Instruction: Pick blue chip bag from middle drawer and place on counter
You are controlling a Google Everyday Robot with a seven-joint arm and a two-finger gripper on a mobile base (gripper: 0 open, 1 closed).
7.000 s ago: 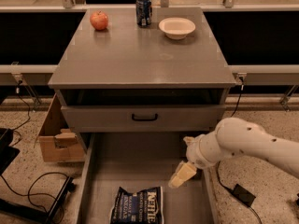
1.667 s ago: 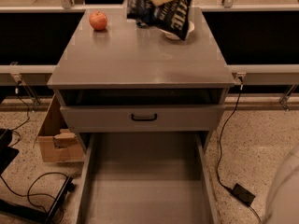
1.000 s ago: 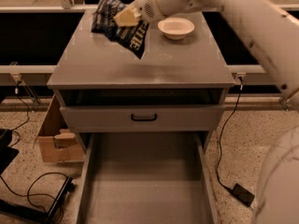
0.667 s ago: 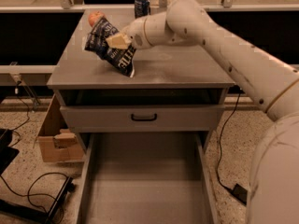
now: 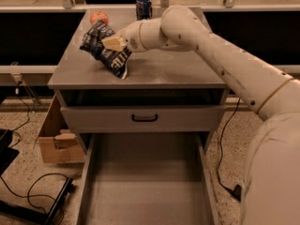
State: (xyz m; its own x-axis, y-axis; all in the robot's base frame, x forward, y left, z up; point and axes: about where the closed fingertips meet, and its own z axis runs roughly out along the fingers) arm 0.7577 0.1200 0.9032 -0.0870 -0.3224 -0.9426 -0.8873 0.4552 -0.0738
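One view is on hand, the camera view, looking down at the cabinet front. The gripper (image 5: pixel 115 42) sits over the counter's (image 5: pixel 178 67) left half, between the back-left corner and the front edge, its fingers opening at the upper middle of the blue chip bag (image 5: pixel 111 60). The bag hangs tilted, its long axis running from the back-left corner down toward the front edge, and its lower tip seems to touch the counter just behind that edge. So the bag lies below and in front of the gripper. My judgement: the release needs only a short drop, away from the front edge. The middle drawer (image 5: pixel 145 182) stands open below. An apple (image 5: pixel 98 17) and a soda can (image 5: pixel 143 6) sit along the back edge.
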